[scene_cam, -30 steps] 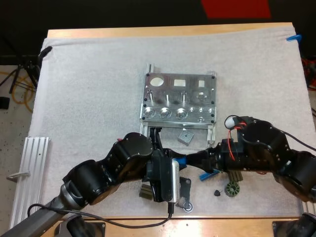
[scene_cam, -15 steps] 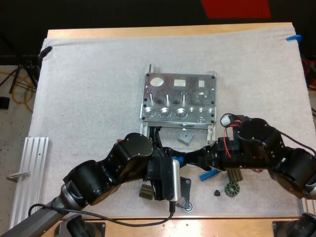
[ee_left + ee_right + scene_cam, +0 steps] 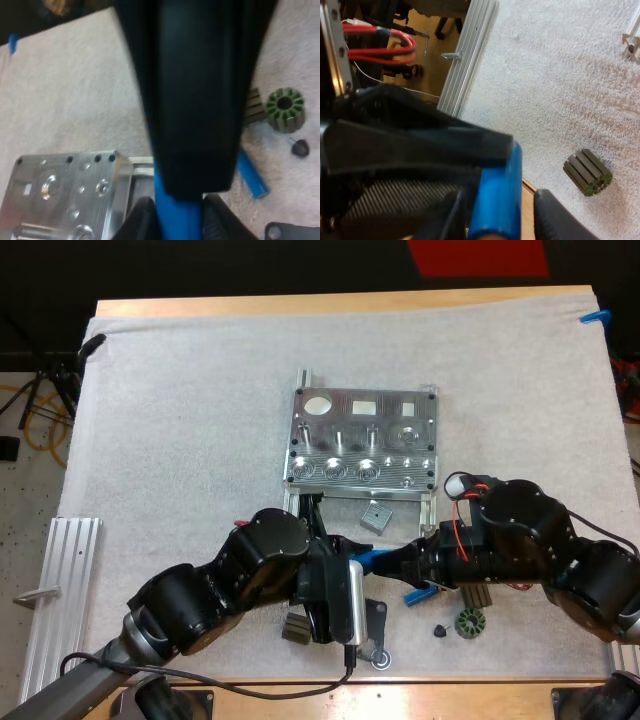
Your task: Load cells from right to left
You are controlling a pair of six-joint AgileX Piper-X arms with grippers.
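The metal fixture (image 3: 362, 438) lies mid-mat, and its corner (image 3: 65, 190) shows beside my left gripper. My left gripper (image 3: 350, 562) (image 3: 176, 222) is shut on a blue cylinder (image 3: 368, 560) (image 3: 175, 220) in front of the fixture. My right gripper (image 3: 400, 560) (image 3: 502, 220) faces it from the right, open, with its fingers on either side of the same cylinder (image 3: 497, 195); one finger (image 3: 560, 220) stands clear of it. A second blue cylinder (image 3: 420, 593) (image 3: 252, 172) lies on the mat under the right gripper.
Near the front edge lie a green ribbed ring (image 3: 470, 622) (image 3: 285, 103), a small dark knob (image 3: 441, 630) (image 3: 300, 146), a ribbed dark part (image 3: 296, 627) (image 3: 588, 171) and a black plate (image 3: 375, 625). A small grey block (image 3: 375, 516) sits by the fixture. An aluminium rail (image 3: 60, 590) lies far left.
My right arm has barely moved, its gripper still at the blue cylinder in my left gripper. The left arm has barely moved.
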